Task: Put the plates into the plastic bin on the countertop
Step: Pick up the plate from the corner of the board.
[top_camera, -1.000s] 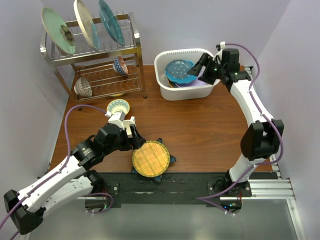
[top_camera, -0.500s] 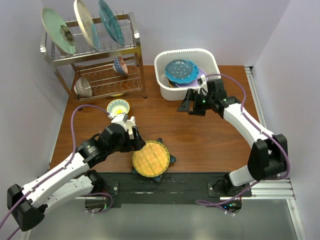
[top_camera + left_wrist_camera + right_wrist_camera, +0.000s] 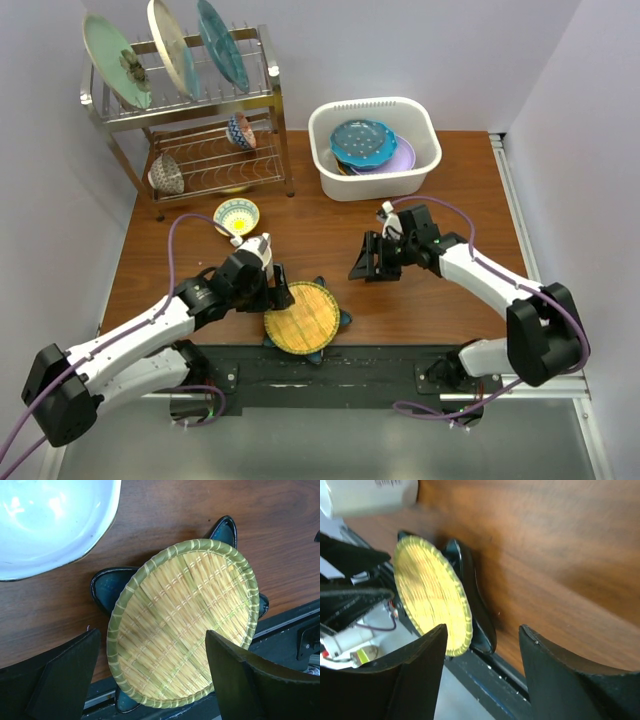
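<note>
Left gripper (image 3: 272, 293): jaws wide apart, nothing clamped; low over the near part of the countertop (image 3: 330, 225).
Left fingers (image 3: 65, 675): one just outside the amber plate's left rim and one over its face in the wrist view. Contact with its rim cannot be determined.
Amber plate: woven-look disc just beyond the left gripper's fingertips, resting on top of the teal star-shaped plate (image 3: 343, 320).
Teal star-shaped plate: flat on the wood beneath the amber plate, with only its dark points showing around that plate's rim.
Right gripper (image 3: 368, 267): jaws apart and empty, held above bare wood and pointed towards the amber plate. It is near the plate and clear of it.
Right wrist view: the amber plate and the star plate under it lie ahead of the fingers, at the table's near edge.
Plastic bin (image 3: 380, 186): well behind the right gripper, at the far side of the countertop.
Bin contents: a blue dotted plate (image 3: 358, 140) on top and a lavender plate (image 3: 403, 158) under it. Anything lower cannot be made out.
Wire rack (image 3: 200, 100): far beyond the left gripper, at the back left corner.
Rack contents: a mint plate (image 3: 112, 55), a pale plate (image 3: 168, 40) and a dark teal plate (image 3: 222, 45) stand on edge in the upper tier.
Small bowl (image 3: 237, 213): on the wood just behind the left gripper, apart from it.
</note>
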You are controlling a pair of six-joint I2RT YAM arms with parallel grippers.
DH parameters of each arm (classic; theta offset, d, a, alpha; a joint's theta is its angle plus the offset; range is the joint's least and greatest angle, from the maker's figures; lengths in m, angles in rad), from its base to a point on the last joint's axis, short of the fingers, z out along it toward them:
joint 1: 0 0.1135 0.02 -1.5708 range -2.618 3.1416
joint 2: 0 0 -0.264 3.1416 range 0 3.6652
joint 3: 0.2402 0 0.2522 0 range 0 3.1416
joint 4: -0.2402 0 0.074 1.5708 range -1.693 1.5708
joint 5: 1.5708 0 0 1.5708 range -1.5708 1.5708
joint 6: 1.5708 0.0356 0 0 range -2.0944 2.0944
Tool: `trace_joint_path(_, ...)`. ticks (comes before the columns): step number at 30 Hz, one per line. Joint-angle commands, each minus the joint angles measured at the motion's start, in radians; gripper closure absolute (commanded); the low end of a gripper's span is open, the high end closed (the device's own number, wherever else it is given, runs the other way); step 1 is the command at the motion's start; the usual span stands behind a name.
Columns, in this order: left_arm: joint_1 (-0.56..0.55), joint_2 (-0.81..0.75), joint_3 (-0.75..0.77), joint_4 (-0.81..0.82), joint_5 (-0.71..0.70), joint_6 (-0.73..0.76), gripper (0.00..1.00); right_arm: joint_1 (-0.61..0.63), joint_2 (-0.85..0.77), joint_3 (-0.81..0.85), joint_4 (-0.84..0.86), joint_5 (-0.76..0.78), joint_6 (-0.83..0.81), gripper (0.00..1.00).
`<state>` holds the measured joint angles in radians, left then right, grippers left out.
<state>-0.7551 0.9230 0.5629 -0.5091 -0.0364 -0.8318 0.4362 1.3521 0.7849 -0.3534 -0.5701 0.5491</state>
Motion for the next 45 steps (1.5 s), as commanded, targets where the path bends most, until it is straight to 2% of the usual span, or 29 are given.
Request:
trace_joint_path(1, -0.003, 0.007, -0.009, 0.057, 0.02, -0.021, 0.1, 0.033, -0.059, -0.051, 0.08, -0.05, 0.051, 0.39)
trace_joint_path(16, -0.004, 0.005, -0.027, 0.05, 0.013, -0.033, 0.11, 0.121, -0.088, -0.116, 0.131, -0.033, 0.138, 0.49)
trace_joint_path(45, -0.003, -0.012, -0.043, 0.049, 0.013, -0.024, 0.12, 0.207, -0.105, -0.193, 0.133, 0.007, 0.172, 0.53)
